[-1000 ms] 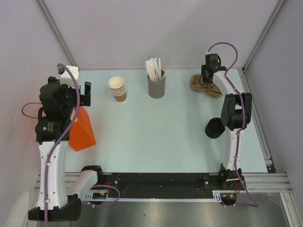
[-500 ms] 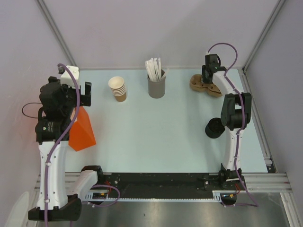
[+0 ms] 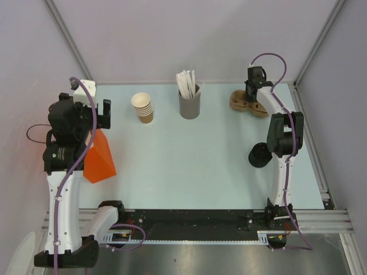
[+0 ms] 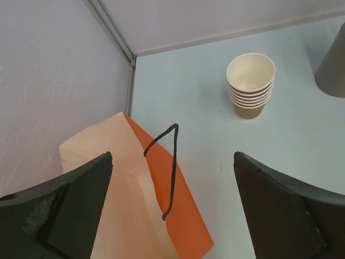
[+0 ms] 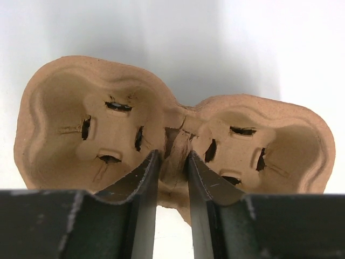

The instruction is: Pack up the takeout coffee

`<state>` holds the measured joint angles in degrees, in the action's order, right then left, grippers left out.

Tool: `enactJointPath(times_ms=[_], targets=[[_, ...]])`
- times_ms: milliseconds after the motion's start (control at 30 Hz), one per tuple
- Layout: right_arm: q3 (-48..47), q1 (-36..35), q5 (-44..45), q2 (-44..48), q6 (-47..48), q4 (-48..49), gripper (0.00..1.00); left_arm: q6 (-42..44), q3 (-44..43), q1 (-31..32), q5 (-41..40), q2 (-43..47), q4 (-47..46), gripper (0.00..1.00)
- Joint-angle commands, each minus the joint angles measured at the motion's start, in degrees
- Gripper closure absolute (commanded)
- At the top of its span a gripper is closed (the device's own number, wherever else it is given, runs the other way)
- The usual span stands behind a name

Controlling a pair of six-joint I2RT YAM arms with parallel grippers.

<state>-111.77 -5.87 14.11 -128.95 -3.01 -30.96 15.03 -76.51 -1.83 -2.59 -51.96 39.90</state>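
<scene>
1. Table [image 3: 189, 166]: pale blue work surface, with both arm bases at its near edge.
2. Orange paper bag [image 3: 100, 157]: stands open at the left edge. The left gripper [image 4: 172, 156] hangs over its mouth with jaws spread wide, holding nothing. The black cord handle [image 4: 168, 167] lies between the jaws but is not gripped.
3. Moulded-pulp cup carrier [image 3: 243, 103]: two-well tray, both wells empty, at the far right corner. The right gripper [image 5: 172, 157] is narrowed onto the tray's central ridge, one finger on each side and in contact with it.
4. Grey cup [image 3: 189, 106]: far centre, holding white sticks [image 3: 186, 83].
5. Stack of nested brown cups [image 3: 142, 107]: far left of centre, well apart from the carrier.
6. Black round object [image 3: 258, 156]: beside the right arm; what it is cannot be told.
7. Takeout coffee: no single cup can be made out in any view, so its position is unknown.

Step in hand, as judged: securing the carrier, an early stage with nothing packed. The next move probably calls for lifting the tray level and bringing it toward the bag, with the grip firm on the thin ridge.
</scene>
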Motion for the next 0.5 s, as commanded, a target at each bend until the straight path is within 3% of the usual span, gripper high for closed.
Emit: enactJointPath(times_ms=[0, 467], targets=[[-1.53, 0.16, 0.13, 1.76, -0.16, 1.17, 0.78, -0.97, 0.66, 0.07, 0.66, 0.64, -1.58, 0.01], [-2.14, 0.07, 1.27, 5.99, 0.54, 1.34, 0.77, -1.14, 1.28, 0.07, 1.01, 0.90, -1.75, 0.00]])
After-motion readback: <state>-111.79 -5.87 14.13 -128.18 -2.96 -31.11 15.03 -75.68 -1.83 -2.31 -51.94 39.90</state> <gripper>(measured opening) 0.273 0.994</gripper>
